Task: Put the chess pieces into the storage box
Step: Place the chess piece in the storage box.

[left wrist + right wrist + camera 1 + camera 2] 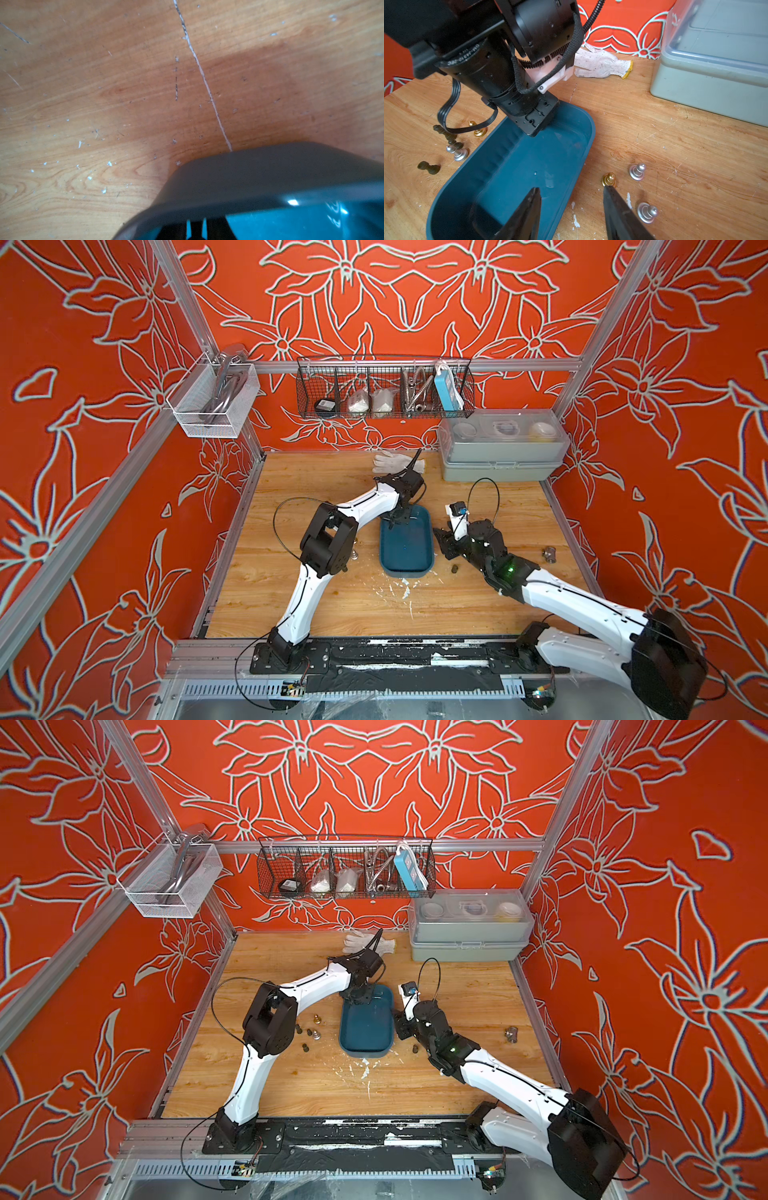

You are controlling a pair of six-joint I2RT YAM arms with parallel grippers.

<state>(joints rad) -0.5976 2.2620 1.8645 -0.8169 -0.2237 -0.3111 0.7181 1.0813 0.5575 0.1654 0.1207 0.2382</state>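
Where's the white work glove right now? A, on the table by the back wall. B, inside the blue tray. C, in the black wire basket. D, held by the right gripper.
A: the glove lies flat on the wooden table at the back wall, apart from the grey box.

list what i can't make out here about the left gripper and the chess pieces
- left gripper: fingertips behind the storage box's rim in the left wrist view, hidden behind its own body in the right wrist view; holding a piece or not, cannot tell
- dark chess pieces: partly behind a black cable in the right wrist view; count unclear
- storage box: near end covered by the right gripper in that view
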